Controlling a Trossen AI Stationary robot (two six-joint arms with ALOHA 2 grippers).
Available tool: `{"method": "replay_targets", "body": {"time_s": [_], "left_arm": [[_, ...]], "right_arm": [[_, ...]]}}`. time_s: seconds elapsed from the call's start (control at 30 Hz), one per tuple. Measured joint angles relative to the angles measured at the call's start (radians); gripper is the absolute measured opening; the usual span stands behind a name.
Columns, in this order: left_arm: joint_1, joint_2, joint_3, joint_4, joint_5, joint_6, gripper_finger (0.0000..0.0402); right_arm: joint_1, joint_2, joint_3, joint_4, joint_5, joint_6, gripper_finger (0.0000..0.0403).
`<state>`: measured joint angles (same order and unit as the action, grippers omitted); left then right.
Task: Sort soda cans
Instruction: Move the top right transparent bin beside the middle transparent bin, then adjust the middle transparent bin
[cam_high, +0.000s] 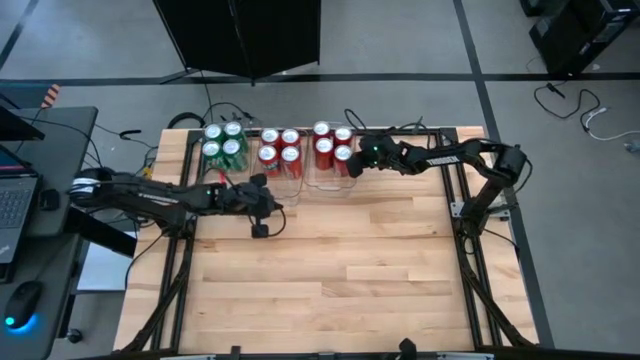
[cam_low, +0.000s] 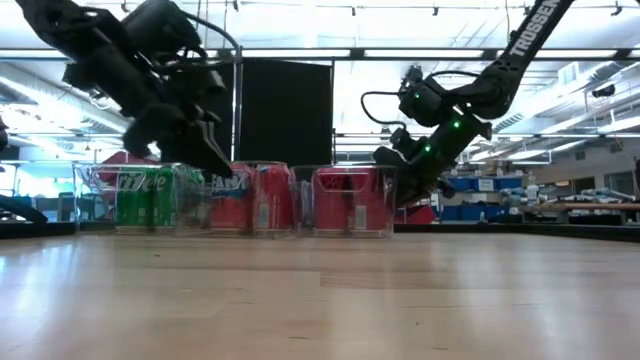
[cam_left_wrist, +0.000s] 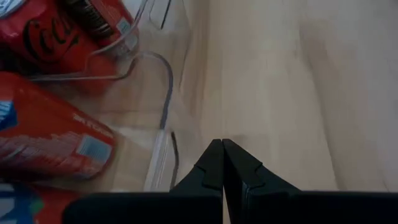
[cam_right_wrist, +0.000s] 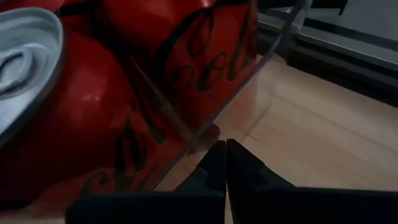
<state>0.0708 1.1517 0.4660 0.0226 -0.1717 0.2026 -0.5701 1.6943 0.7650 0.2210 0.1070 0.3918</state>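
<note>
Three clear trays stand in a row along the table's far edge. The left tray (cam_high: 222, 142) holds several green cans, upright on their bases. The middle tray (cam_high: 280, 151) and the right tray (cam_high: 333, 147) each hold several red cans (cam_right_wrist: 93, 118) with silver tops. My left gripper (cam_high: 265, 210) (cam_left_wrist: 222, 149) is shut and hangs above the bare wood just near of the middle tray (cam_left_wrist: 163, 118). My right gripper (cam_high: 356, 160) (cam_right_wrist: 224, 146) is shut, low at the right tray's right wall (cam_right_wrist: 205, 118). My right gripper has its shut fingertips (cam_right_wrist: 217, 152) close by the lower edge of the right tray's clear wall (cam_right_wrist: 208, 132), coming slanting down from the table's right. Whether they touch the wall, I cannot tell. My left gripper touches nothing.
Bare wood (cam_high: 340, 270) spreads across the table's middle and near part. A black frame runs along the table's right edge (cam_high: 462, 200). Cables lie behind the trays at the far edge (cam_high: 215, 108). A desk with a laptop and mouse stands left of the table (cam_high: 20, 200).
</note>
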Motion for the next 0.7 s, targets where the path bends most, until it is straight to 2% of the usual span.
{"method": "replay_targets", "body": {"time_s": [0.13,0.4,0.7], "left_arm": [[0.02,0.078,0.0,0.111,0.001,0.001,0.0],[0.09,0.239,0.0,0.279,-0.014,0.002,0.0],[0.148,0.267,0.0,0.387,-0.026,0.0,0.0]], "right_arm": [[-0.003,-0.024,0.0,-0.024,-0.005,-0.029,0.0],[-0.008,-0.174,0.001,-0.151,-0.011,-0.078,0.0],[0.017,-0.231,0.001,-0.182,-0.009,-0.097,0.0]]}}
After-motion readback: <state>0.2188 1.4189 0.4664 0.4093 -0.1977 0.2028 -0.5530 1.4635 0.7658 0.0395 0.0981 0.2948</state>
